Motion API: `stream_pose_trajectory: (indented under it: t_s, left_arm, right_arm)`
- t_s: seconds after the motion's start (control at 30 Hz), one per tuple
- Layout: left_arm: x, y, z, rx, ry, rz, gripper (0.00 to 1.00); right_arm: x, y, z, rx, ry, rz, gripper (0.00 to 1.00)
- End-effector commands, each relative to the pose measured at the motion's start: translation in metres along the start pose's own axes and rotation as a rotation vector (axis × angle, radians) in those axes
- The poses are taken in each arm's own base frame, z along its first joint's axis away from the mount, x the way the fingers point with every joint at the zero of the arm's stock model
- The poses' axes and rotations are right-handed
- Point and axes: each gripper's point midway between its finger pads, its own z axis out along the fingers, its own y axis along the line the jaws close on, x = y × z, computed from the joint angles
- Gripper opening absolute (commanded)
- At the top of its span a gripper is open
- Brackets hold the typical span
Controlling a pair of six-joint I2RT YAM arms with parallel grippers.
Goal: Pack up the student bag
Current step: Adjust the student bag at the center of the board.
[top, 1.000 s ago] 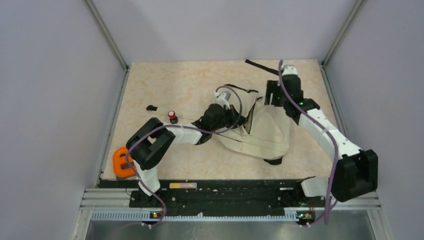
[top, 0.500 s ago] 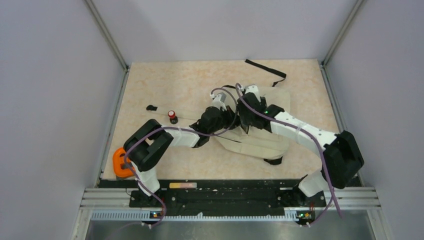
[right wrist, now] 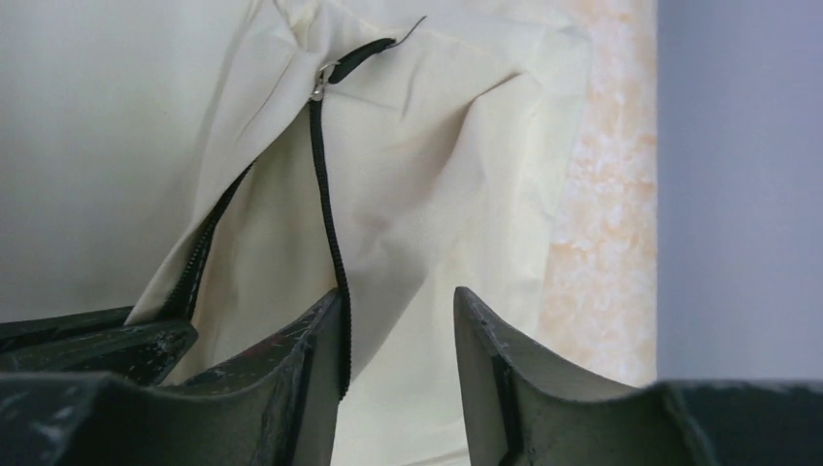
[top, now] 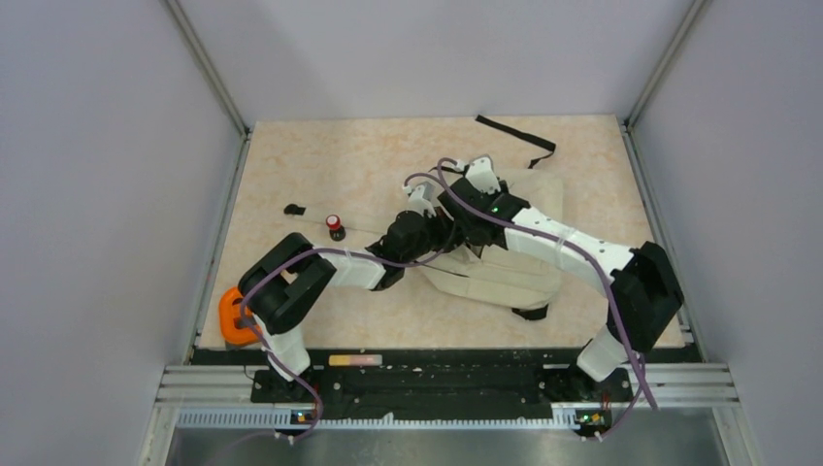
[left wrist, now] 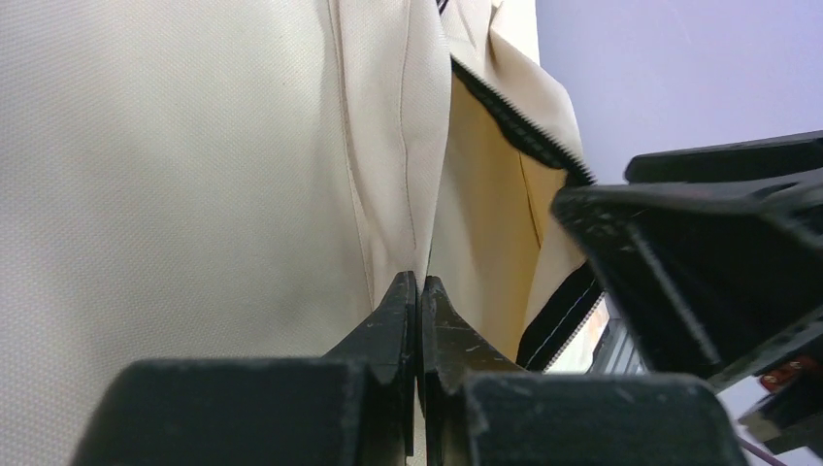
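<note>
The student bag [top: 529,272] is a cream fabric backpack lying on the table right of centre, with a black zipper along its opening. My left gripper [top: 444,231] is shut, pinching a fold of the bag's fabric [left wrist: 194,146] at its tips [left wrist: 419,282]. My right gripper [top: 466,221] sits right beside it at the opening. In the right wrist view it is open [right wrist: 398,301], with the raised zipper edge [right wrist: 325,175] running down against its left finger [right wrist: 291,369] and cream fabric [right wrist: 456,146] between the jaws. The zipper pull [right wrist: 318,83] is farther up. No books are in view.
A black strap [top: 514,131] trails from the bag toward the back wall. A small red-and-black item [top: 334,226] and a small black piece [top: 294,209] lie left of the bag. An orange object [top: 233,316] sits at the front-left table edge. Walls enclose the table.
My right arm swung from the back right of the bag leftward to the opening, ending beside my left gripper. The left gripper kept its pinch and barely moved.
</note>
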Motion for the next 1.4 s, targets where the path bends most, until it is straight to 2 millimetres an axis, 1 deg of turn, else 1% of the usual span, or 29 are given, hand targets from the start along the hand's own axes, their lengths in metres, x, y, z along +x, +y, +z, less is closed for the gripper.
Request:
stream_pose_trajectory:
  t_s: [0.0,0.1,0.23,0.27,0.33,0.43,0.5,0.53,0.63,0.8,0.83,0.87,0.9,0.97,1.03,1.1,1.17,1.23,1.33,1.37]
  left_arm:
    - [-0.020,-0.018,-0.008,0.047,-0.069,0.005,0.00]
    - [-0.020,-0.018,-0.007,0.044,-0.071,0.002,0.00]
    - [-0.021,-0.018,-0.007,0.043,-0.076,0.005,0.00]
    - [-0.022,-0.016,-0.007,0.033,-0.078,0.009,0.00]
    - [-0.020,-0.007,-0.007,-0.007,-0.077,0.024,0.00]
    - [-0.024,0.017,-0.008,-0.120,-0.106,0.044,0.00]
    - [-0.026,0.023,-0.012,-0.143,-0.125,0.038,0.00]
    - [-0.026,0.023,-0.014,-0.144,-0.128,0.035,0.00]
    - [-0.027,0.021,-0.013,-0.137,-0.128,0.030,0.00]
    - [-0.026,0.011,-0.015,-0.092,-0.120,0.040,0.00]
    - [-0.028,0.008,-0.017,-0.081,-0.122,0.056,0.03]
    - [-0.030,0.004,-0.019,-0.064,-0.125,0.084,0.11]
    - [-0.036,-0.005,-0.024,-0.036,-0.135,0.124,0.22]
    - [-0.045,-0.017,-0.035,-0.009,-0.151,0.199,0.47]
    - [-0.054,-0.025,-0.050,-0.013,-0.160,0.281,0.63]
    - [-0.059,-0.020,-0.067,-0.077,-0.142,0.361,0.69]
    - [-0.062,-0.012,-0.087,-0.149,-0.129,0.401,0.73]
    - [-0.065,0.005,-0.107,-0.245,-0.117,0.424,0.77]
    - [-0.060,0.034,-0.136,-0.383,-0.037,0.478,0.81]
    - [-0.056,0.047,-0.146,-0.435,0.003,0.479,0.82]
  right_arm:
    - [-0.034,-0.039,-0.024,0.082,-0.118,0.079,0.40]
    - [-0.037,-0.045,-0.028,0.076,-0.143,0.096,0.24]
    - [-0.028,-0.046,-0.024,0.078,-0.127,0.086,0.03]
    - [-0.027,-0.047,-0.024,0.077,-0.127,0.092,0.00]
    - [-0.029,-0.048,-0.029,0.050,-0.141,0.121,0.00]
    - [-0.038,-0.053,-0.040,-0.007,-0.191,0.188,0.00]
    - [-0.043,-0.057,-0.046,-0.036,-0.223,0.223,0.00]
    - [-0.044,-0.059,-0.048,-0.043,-0.234,0.236,0.00]
    - [-0.039,-0.062,-0.045,-0.028,-0.229,0.232,0.00]
    - [-0.030,-0.053,-0.039,-0.044,-0.216,0.224,0.00]
    - [-0.029,-0.052,-0.038,-0.051,-0.218,0.227,0.00]
    - [-0.029,-0.049,-0.038,-0.061,-0.220,0.231,0.00]
    - [-0.029,-0.046,-0.037,-0.078,-0.222,0.234,0.00]
    - [-0.030,-0.041,-0.037,-0.104,-0.228,0.243,0.00]
    - [-0.030,-0.038,-0.037,-0.123,-0.233,0.251,0.00]
    - [-0.030,-0.035,-0.036,-0.131,-0.235,0.254,0.00]
    - [-0.032,-0.033,-0.036,-0.139,-0.236,0.256,0.00]
    - [-0.033,-0.033,-0.036,-0.142,-0.238,0.257,0.00]
    - [-0.036,-0.032,-0.038,-0.157,-0.245,0.268,0.00]
    - [-0.037,-0.032,-0.039,-0.163,-0.248,0.271,0.00]
